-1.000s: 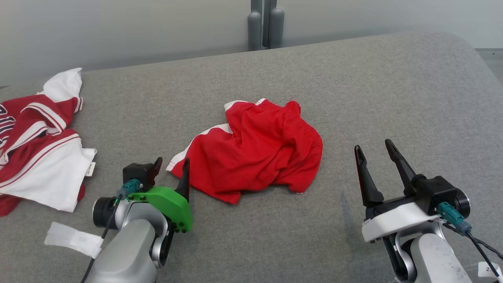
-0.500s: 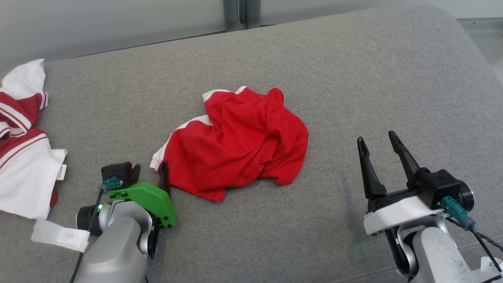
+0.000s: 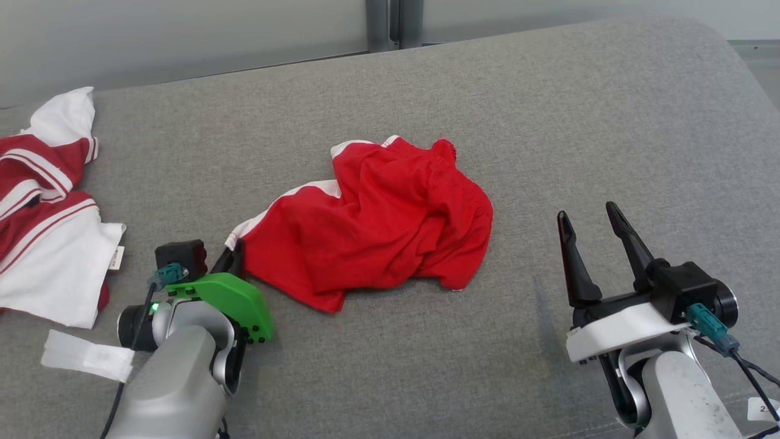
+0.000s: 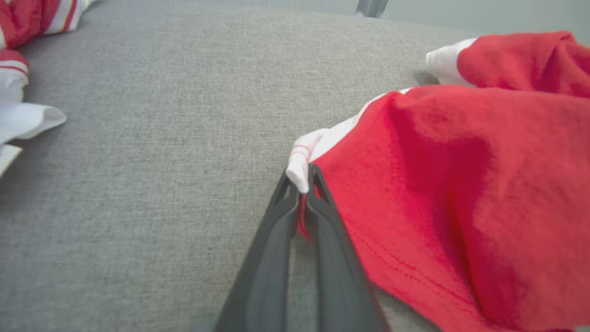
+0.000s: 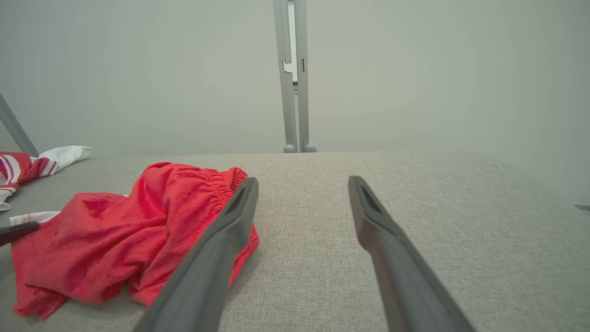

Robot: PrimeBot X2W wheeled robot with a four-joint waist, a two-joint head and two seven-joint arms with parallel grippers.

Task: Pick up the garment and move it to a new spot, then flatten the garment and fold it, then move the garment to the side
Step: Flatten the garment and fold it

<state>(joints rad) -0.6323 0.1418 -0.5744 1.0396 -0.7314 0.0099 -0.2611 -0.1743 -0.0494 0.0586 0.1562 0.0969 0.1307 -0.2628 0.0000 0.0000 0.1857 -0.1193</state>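
Jaws of left gripper (image 3: 233, 256) squeezed together on the white corner of the red shorts (image 3: 378, 231), crumpled in the middle of the grey cushion (image 3: 548, 122). Jaws of right gripper (image 3: 586, 211) wide apart, holding nothing. Might slip out if pulled fast: only a tiny pinch.

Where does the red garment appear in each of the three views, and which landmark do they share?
Head view: red garment crumpled mid-picture, its white-trimmed corner pinched by the left gripper.
Left wrist view: across the right half, corner clamped at centre by that gripper.
Right wrist view: lower left, beside the open right gripper.
Shared landmark: the red-and-white striped top, at the left edge of every view.
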